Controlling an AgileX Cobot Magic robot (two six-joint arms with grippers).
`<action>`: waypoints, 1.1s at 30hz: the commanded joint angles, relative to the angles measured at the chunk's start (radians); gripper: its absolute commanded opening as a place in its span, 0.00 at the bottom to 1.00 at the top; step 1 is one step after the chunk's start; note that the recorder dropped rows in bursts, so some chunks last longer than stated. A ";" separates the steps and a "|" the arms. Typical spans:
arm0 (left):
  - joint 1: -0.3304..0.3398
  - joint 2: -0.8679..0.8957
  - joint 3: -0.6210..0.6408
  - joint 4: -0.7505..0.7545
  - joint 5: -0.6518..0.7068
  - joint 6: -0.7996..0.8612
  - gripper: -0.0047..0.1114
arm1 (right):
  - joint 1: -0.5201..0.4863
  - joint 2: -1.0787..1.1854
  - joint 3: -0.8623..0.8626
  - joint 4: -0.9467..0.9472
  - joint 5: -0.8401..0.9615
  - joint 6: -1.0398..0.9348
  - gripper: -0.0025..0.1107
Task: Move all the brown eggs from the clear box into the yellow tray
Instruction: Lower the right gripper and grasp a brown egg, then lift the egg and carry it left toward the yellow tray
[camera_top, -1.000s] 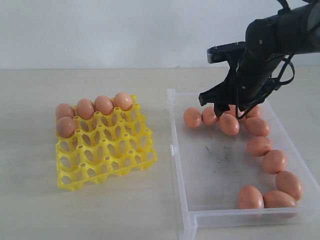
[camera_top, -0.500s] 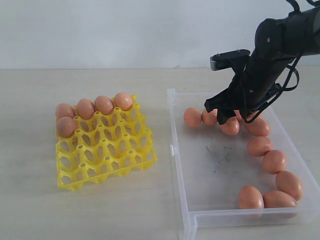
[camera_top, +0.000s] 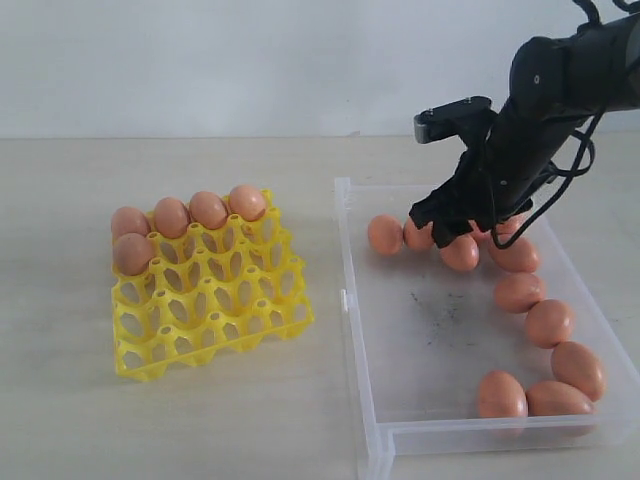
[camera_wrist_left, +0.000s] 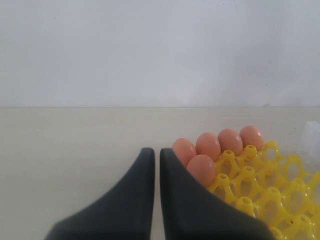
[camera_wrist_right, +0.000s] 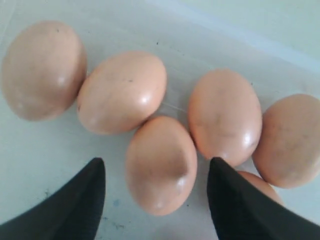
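Note:
The clear box (camera_top: 430, 335) lies on the right with several brown eggs (camera_top: 520, 292) along its far and right sides. My right gripper (camera_top: 452, 232) hangs open just above one brown egg (camera_top: 462, 254) at the far end. In the right wrist view that egg (camera_wrist_right: 161, 165) lies between the spread fingers (camera_wrist_right: 85, 200) of the right gripper (camera_wrist_right: 156, 164), untouched. The yellow tray (camera_top: 215, 300) on the left holds several eggs (camera_top: 208, 209) in its far cups. My left gripper (camera_wrist_left: 156, 151) is shut and empty beside the tray (camera_wrist_left: 250, 185); it is out of the exterior view.
Neighbouring eggs (camera_wrist_right: 122, 91) (camera_wrist_right: 224, 116) crowd close around the one between the right fingers. The box's middle has a bare, scuffed floor. Plain tabletop (camera_top: 200, 420) surrounds the tray and the box; a pale wall stands behind.
The right gripper has hardly moved and is still low over the far eggs. Its jaws have stayed open. The eggs and tray have not moved.

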 joint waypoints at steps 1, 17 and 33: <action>-0.005 0.003 0.004 -0.005 -0.006 0.005 0.07 | -0.005 0.045 -0.001 -0.010 -0.006 -0.061 0.50; -0.005 0.003 0.004 -0.005 -0.006 0.005 0.07 | -0.005 0.087 -0.024 -0.052 -0.109 -0.140 0.50; -0.005 0.003 0.004 -0.005 -0.006 0.005 0.07 | -0.005 0.203 -0.166 -0.045 0.144 0.074 0.02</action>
